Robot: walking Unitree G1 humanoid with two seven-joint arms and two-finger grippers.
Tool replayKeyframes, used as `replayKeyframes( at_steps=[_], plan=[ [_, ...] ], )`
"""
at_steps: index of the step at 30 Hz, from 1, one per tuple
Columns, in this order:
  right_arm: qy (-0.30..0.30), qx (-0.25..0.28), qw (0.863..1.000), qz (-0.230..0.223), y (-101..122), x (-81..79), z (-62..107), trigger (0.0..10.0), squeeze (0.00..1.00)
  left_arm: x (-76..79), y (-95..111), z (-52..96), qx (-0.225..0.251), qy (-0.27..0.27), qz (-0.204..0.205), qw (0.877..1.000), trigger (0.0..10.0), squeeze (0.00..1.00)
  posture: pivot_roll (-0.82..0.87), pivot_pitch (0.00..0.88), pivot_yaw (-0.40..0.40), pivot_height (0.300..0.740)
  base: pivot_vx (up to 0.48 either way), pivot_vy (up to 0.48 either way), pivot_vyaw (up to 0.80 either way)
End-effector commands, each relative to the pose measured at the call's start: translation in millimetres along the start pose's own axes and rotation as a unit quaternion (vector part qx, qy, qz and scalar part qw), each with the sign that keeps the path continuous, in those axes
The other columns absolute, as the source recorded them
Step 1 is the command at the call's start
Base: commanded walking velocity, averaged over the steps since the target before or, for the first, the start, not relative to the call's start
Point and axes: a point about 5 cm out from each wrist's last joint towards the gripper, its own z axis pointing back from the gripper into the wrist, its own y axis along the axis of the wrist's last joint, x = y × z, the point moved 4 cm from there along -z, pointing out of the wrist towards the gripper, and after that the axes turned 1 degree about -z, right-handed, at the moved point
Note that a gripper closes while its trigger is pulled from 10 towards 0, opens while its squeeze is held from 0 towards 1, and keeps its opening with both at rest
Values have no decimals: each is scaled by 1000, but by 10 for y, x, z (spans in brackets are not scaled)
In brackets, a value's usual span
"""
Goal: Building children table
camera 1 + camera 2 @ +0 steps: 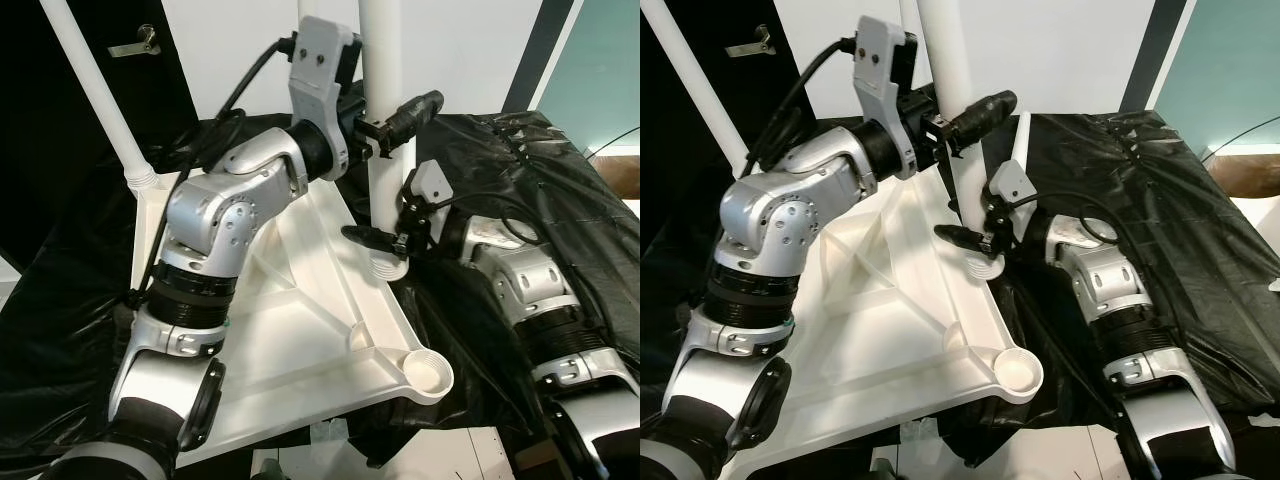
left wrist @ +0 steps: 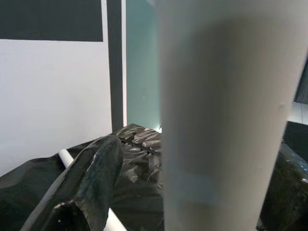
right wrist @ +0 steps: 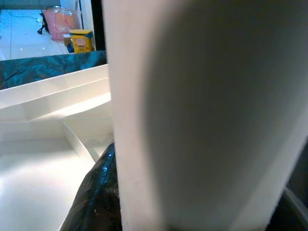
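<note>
A black plastic sheet (image 1: 560, 190) covers the surface under everything. On it lies the white tabletop (image 1: 300, 330), upside down with its ribbed underside facing up, one corner pointing toward the robot. That near corner has an open round socket (image 1: 425, 372). A white leg (image 1: 385, 110) is held upright in the air by the tabletop's right edge, and a second leg (image 1: 95, 90) stands at the far left corner. Another white leg (image 1: 1021, 140) lies on the sheet behind the upright one. The left hand (image 1: 378, 135) is open around the upright leg partway up. The right hand (image 1: 385, 236) is closed on the same leg low down, just above its free threaded end
</note>
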Motion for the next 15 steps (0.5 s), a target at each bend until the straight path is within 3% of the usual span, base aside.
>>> replayKeyframes(
  at_steps=[1,5,6,7,15],
  plan=[
    [19,2,1000,-1,12,-46,-6,10000,0,196,-13,28,-4,-105,0,995,10000,0,80,4,24,740,0,0,0],
    [33,-1,999,-2,5,-71,8,10000,0,184,-16,36,-6,-107,-1,994,10000,0,79,3,25,740,0,0,0],
    [37,-1,999,-2,4,-81,10,10000,0,185,-13,35,-5,-108,0,994,6314,0,79,3,26,740,0,0,0],
    [39,-1,999,-2,4,-87,11,10000,0,184,-8,34,-4,-109,1,994,0,0,79,2,27,740,0,0,0],
    [38,0,999,-1,8,-83,22,10000,0,194,-4,42,-2,-112,4,994,0,0,78,0,30,740,0,0,0]
  ],
)
